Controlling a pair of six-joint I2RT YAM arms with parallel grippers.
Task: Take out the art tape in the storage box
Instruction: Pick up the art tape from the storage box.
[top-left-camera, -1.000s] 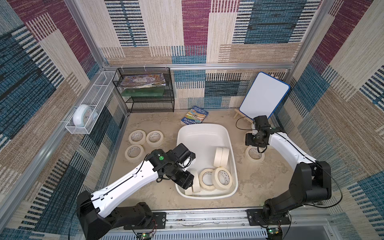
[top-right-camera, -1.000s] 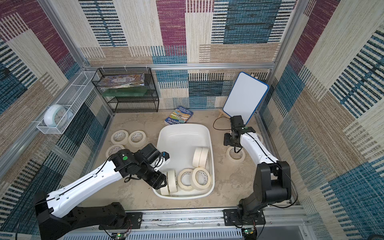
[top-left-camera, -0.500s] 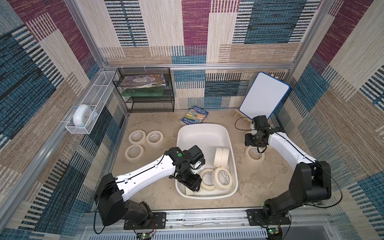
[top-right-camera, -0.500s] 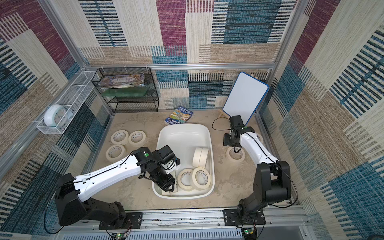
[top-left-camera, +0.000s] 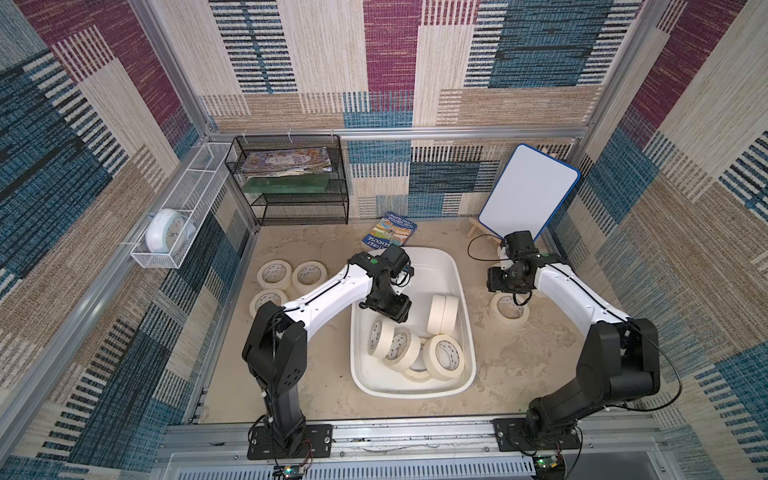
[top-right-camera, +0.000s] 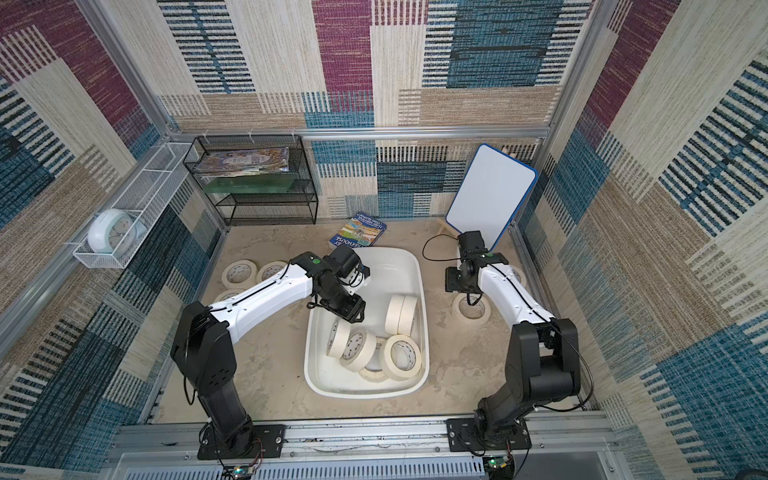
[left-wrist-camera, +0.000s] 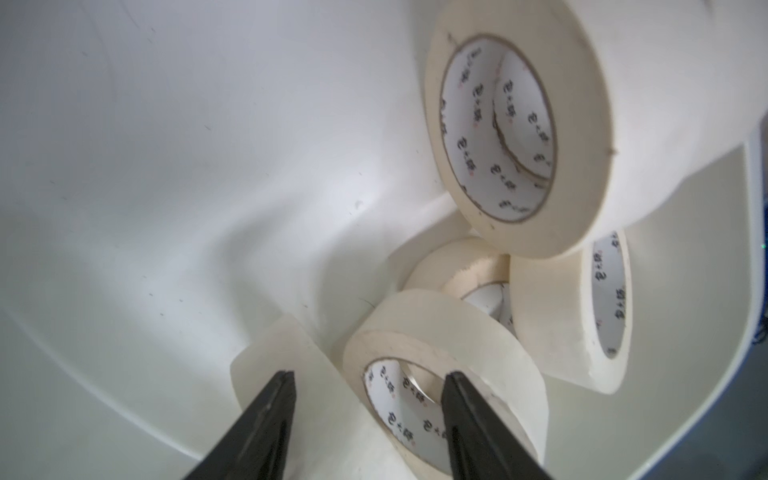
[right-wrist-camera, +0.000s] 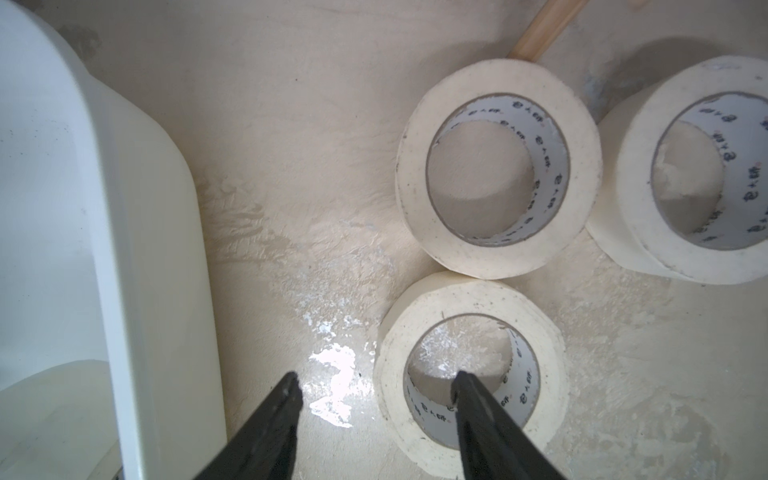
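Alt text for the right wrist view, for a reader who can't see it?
The right gripper hangs open and empty above the sandy tabletop, one black fingertip over the core opening of the nearest cream-white masking tape roll. A second roll and a third roll lie flat beyond it; the rounded wall of the white plastic storage tub stands alongside.

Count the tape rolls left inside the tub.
6: upright pair by the right wall, three leaning rolls in the near half, flat roll beneath them. More may hide underneath.
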